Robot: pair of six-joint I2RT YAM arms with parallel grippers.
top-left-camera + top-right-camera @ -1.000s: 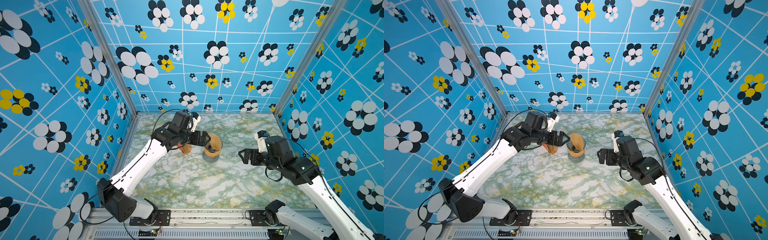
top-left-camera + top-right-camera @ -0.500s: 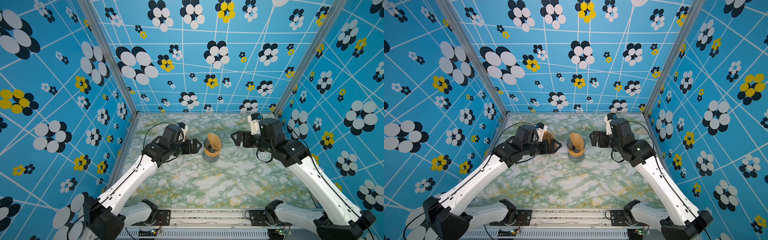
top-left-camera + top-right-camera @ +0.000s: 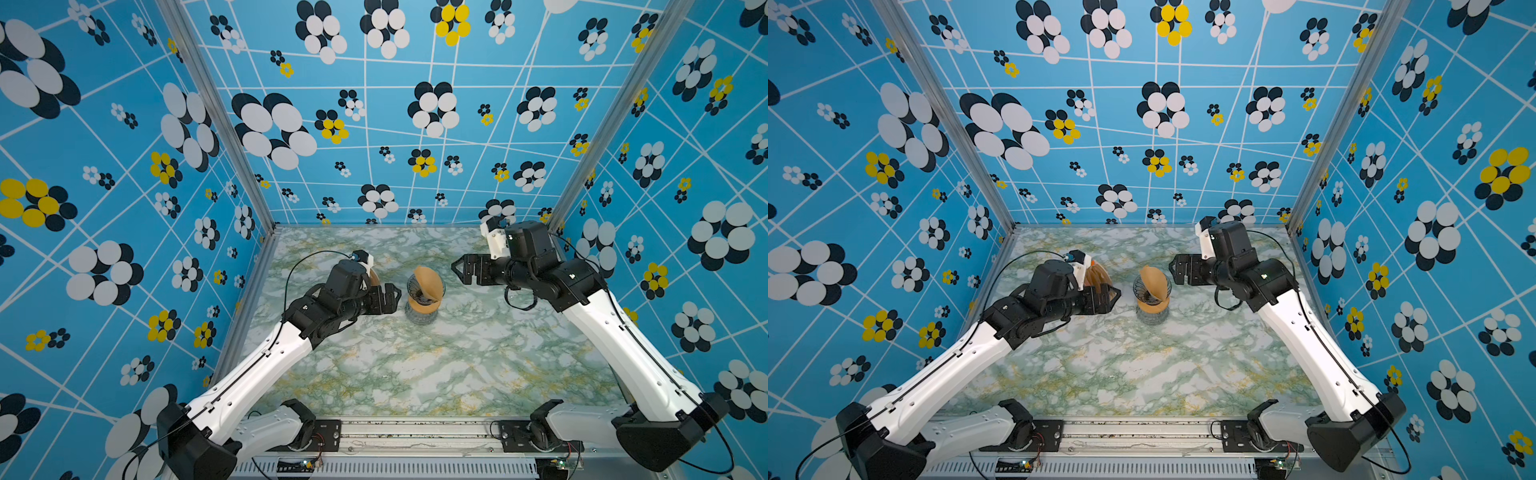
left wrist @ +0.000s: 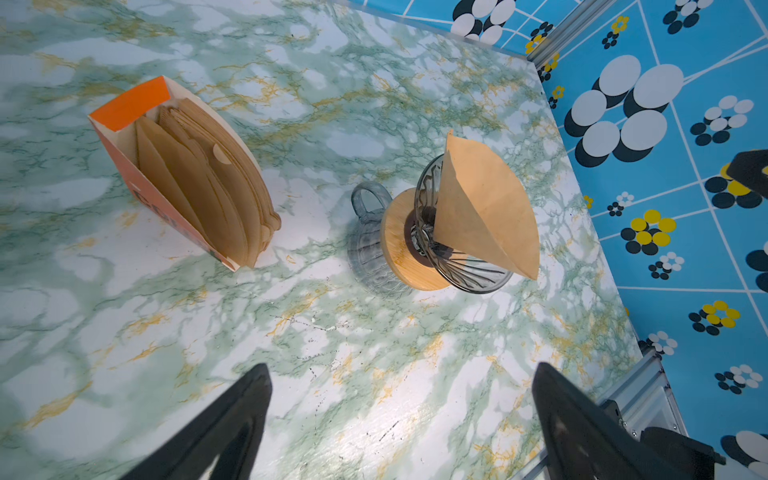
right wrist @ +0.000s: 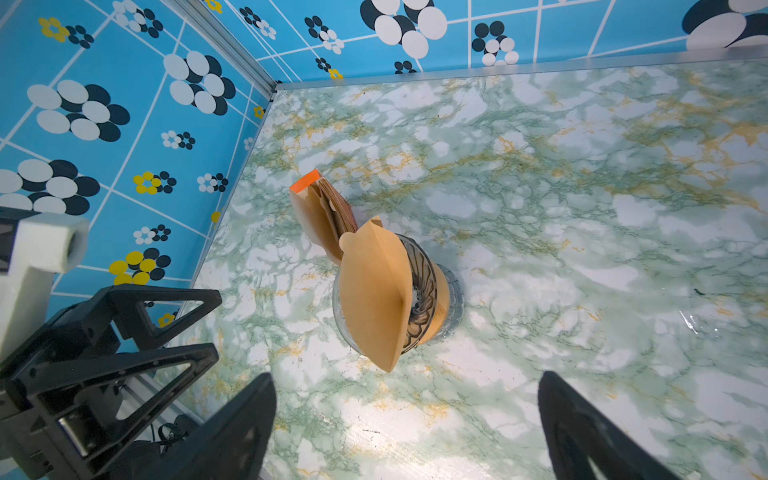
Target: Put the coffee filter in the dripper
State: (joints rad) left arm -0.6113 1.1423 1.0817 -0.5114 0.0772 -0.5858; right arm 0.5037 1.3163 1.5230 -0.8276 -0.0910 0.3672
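We are seeing both pairs of jaws standing wide apart and holding nothing. The left gripper [image 3: 395,297] is hovering just beside the dripper [image 3: 424,286], on the packet side of it, its two dark fingers [image 4: 232,432] spread over bare tabletop in the left wrist view. The right gripper [image 3: 457,270] is hanging near the dripper on the opposite side, apart from it, its fingers [image 5: 237,432] likewise splayed. Both arms are reaching in from the near rail, elbows bent, forearms lying roughly level and pointing at the dripper from either side.

The coffee filter [image 4: 484,208] is sitting in the dripper's mouth, tilted and still flattened, with its point and one edge sticking out over the glass rim. The dripper is resting on a wooden ring [image 4: 401,249], which is sitting on a glass jug [image 4: 368,245] with its handle turned toward the orange packet [image 4: 137,158]. That packet is standing near the dripper, beyond the left gripper, holding a stack of tan papers [image 4: 208,191].

Around the dripper the marble-patterned table [image 3: 415,374] is lying open on the near side and toward the back wall. Blue walls [image 3: 374,124] printed with flowers are closing the table in on three sides.
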